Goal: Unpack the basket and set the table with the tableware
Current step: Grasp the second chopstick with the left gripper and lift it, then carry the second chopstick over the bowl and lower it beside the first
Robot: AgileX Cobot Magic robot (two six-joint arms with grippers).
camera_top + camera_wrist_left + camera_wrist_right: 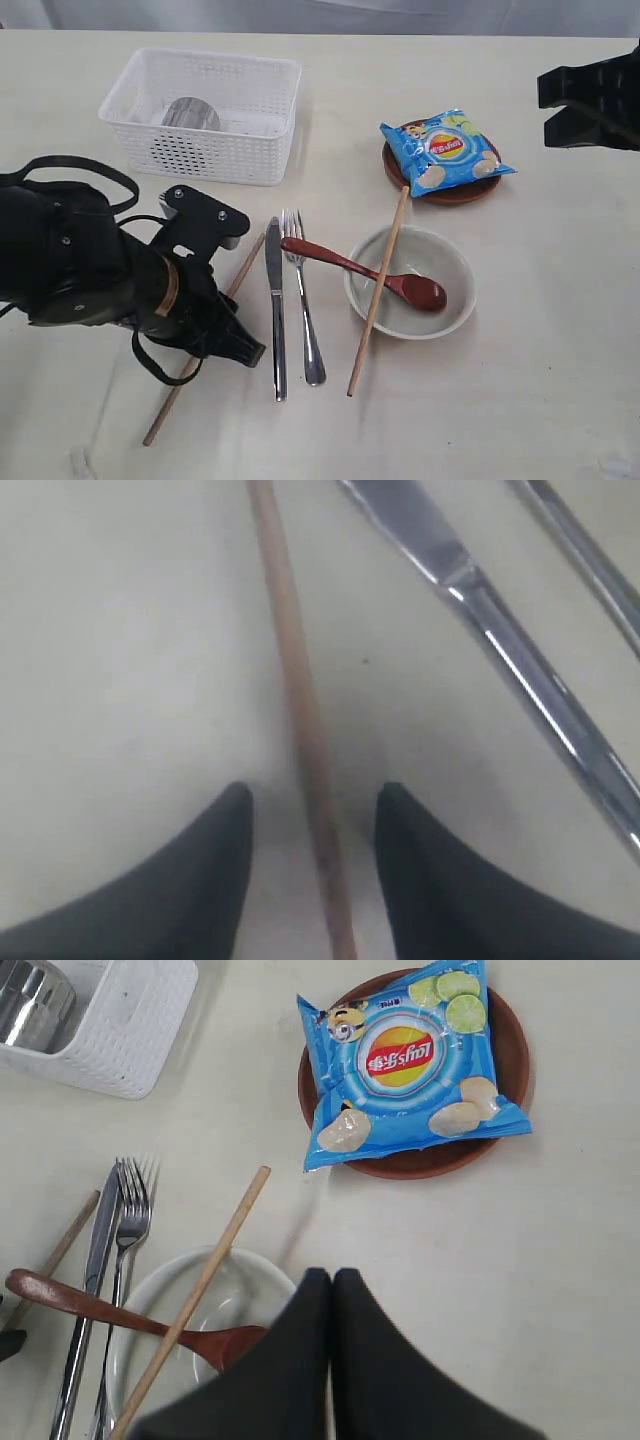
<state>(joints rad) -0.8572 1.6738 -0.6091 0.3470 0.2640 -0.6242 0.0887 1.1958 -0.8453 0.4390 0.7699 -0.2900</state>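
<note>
We hold the left gripper (314,792) fingers apart, the chopstick (298,695) between them: light, stiff, roll-prone; clamp there. The right gripper (332,1276) fingers are together, empty.

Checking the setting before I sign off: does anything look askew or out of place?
Yes. One chopstick leans across the bowl rim; the other chopstick lies slanted beside the knife. The spoon bridges fork and bowl, and a crisp bag sits on the plate.

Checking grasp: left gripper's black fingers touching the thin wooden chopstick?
Apart. Left wrist view: thin wooden chopstick lies between the left gripper's black fingers, gaps both sides.
</note>
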